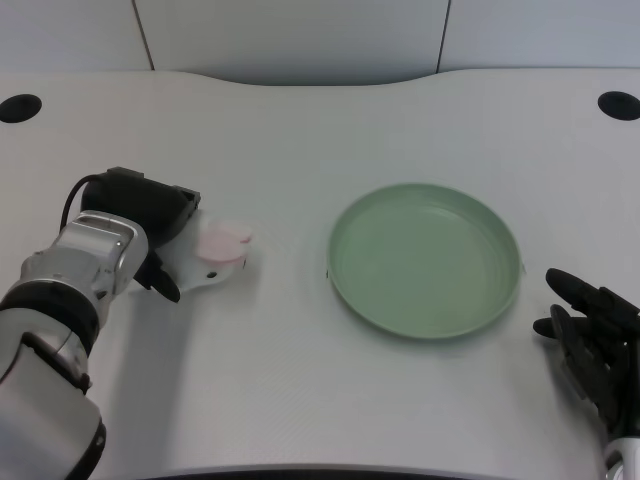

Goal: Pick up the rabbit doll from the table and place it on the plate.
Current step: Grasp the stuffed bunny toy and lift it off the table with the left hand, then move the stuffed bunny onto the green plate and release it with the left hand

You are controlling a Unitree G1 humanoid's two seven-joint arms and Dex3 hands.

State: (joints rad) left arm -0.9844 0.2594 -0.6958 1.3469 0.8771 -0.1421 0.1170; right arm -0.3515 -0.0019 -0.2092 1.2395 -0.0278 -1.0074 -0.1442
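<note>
Well to the left of the plate, the left hand sits low on the table, pressed against the rabbit doll. The pale doll lies flat, its pink part poking out toward the plate. I cannot tell whether the hand's grasp is actually closed on it; the doll looks not yet lifted. The green plate sits bare, presumably waiting for the drop.
</note>
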